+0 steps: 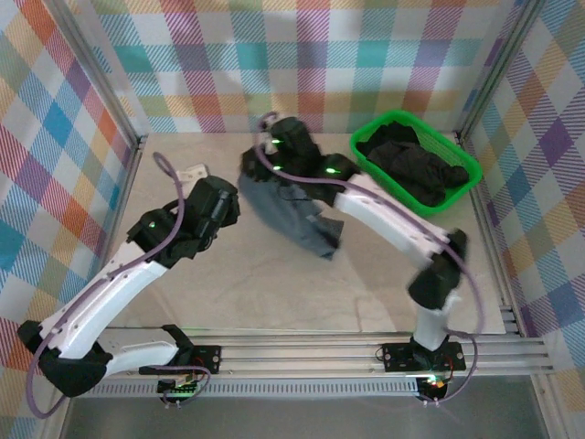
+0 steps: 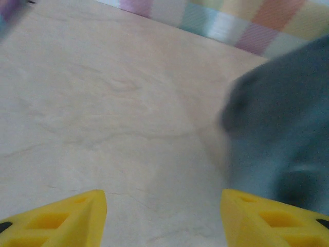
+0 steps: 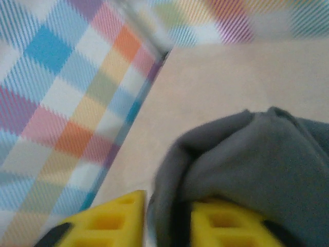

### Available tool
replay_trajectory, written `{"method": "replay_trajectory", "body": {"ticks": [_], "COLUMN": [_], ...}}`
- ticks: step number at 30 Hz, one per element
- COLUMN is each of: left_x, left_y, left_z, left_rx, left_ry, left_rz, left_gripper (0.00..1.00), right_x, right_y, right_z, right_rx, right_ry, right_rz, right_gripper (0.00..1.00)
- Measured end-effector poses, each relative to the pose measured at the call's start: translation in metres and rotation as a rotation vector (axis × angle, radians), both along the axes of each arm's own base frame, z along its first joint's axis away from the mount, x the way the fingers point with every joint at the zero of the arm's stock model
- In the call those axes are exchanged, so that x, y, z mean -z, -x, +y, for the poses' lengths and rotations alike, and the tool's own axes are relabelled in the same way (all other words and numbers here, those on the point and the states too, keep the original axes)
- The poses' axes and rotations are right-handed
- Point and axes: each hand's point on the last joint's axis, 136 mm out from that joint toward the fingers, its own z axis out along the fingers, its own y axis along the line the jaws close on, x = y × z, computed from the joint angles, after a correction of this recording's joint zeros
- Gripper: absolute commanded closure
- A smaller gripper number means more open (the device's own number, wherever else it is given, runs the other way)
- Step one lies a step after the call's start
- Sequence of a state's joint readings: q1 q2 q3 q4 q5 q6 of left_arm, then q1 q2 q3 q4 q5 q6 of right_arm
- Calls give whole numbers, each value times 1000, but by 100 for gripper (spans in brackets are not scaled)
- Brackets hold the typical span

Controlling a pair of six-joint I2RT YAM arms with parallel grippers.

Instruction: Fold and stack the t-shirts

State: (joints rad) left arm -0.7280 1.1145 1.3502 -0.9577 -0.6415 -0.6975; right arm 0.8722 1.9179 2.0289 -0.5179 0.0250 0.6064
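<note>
Top external, right gripper: I saw it far out over the middle of the table, at the upper edge of the slate blue-grey t-shirt.
Top external, slate blue-grey t-shirt: it hung bunched below that gripper, its lower end trailing toward the near right; I could not tell whether that end touched the table.
Top external, left gripper: I found it just left of the shirt; I could not tell its finger spacing from here.
Top external, dark t-shirts: heaped inside the green basket at the far right corner, well apart from both grippers.
Left wrist, left gripper: I read the yellow fingers as spread wide, with bare table between them.
Left wrist, slate blue-grey t-shirt: blurred, at the right of the frame beside the right-hand finger.
Right wrist, right gripper: I read the fingers as narrowed onto a fold of the cloth.
Right wrist, slate blue-grey t-shirt: gathered over the inner finger, above the table and near the plaid wall.
</note>
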Motion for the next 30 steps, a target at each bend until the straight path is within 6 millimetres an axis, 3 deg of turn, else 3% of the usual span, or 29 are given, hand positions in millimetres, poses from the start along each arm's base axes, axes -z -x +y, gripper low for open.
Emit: {"method": "replay_trajectory", "body": {"ticks": [2,4,7,10,15,17,20,24,27,30], "left_x": [0,4,24,57,134,170,213,252,270,278], "left_y": [10,17,22,22,12,9,8,4,7,10], "left_z": [17,26,23,3,-52,-76,-105,-140,-156,-162], "left_rx": [-43,-63,-35,34,146,173,176,140,97,51], "left_ry": [0,7,15,22,36,39,81,179,224,261], "left_rz": [-10,-9,39,148,391,499,627,749,822,860], "left_gripper": [37,35,33,29,24,23,23,21,21,29], "right_x": [36,67,96,98,108,122,152,177,178,179], "right_y": [-9,-9,-5,-14,-50,-68,-79,-72,-70,-70], "right_z": [37,55,47,11,-105,-161,-210,-225,-224,-223], "right_rx": [-80,-139,-163,-118,100,218,323,340,332,326], "right_ry": [17,44,95,102,105,108,134,168,169,166], "right_rz": [83,161,260,297,361,390,454,508,510,509], "right_gripper": [47,46,47,48,50,50,50,50,50,50]}}
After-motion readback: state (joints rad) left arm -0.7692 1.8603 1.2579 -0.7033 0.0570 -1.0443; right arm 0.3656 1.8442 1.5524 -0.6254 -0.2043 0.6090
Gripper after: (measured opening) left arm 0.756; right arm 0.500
